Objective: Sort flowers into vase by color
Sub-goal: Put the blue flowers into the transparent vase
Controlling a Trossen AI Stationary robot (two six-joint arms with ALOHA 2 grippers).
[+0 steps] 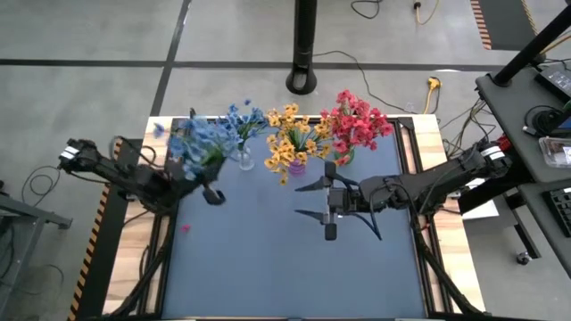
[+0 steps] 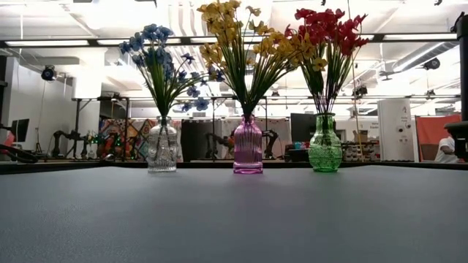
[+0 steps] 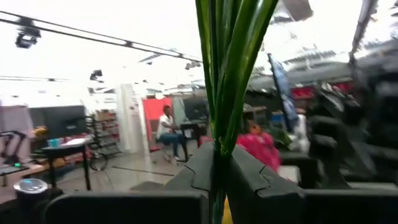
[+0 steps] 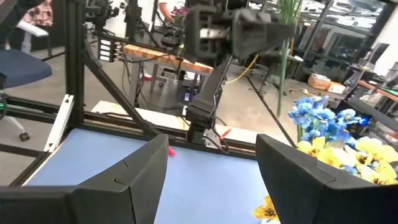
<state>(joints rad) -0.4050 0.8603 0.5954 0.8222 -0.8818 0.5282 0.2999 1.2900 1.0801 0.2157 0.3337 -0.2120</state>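
You have three vases in a row at the back of the worktop point(image 1: 285, 267). The clear vase point(image 2: 161, 150) holds blue flowers point(image 2: 157, 51), the pink vase point(image 2: 247, 148) holds yellow flowers point(image 2: 234, 33), and the green vase point(image 2: 325, 147) holds red flowers point(image 2: 325, 29). Your left gripper point(image 3: 214, 174) is clamped on one bunch of green stems point(image 3: 227, 68) with blue blossoms point(image 1: 198, 141), held near the clear vase. Your right gripper point(image 1: 328, 201) is apart and holds nothing, in front of the green vase.
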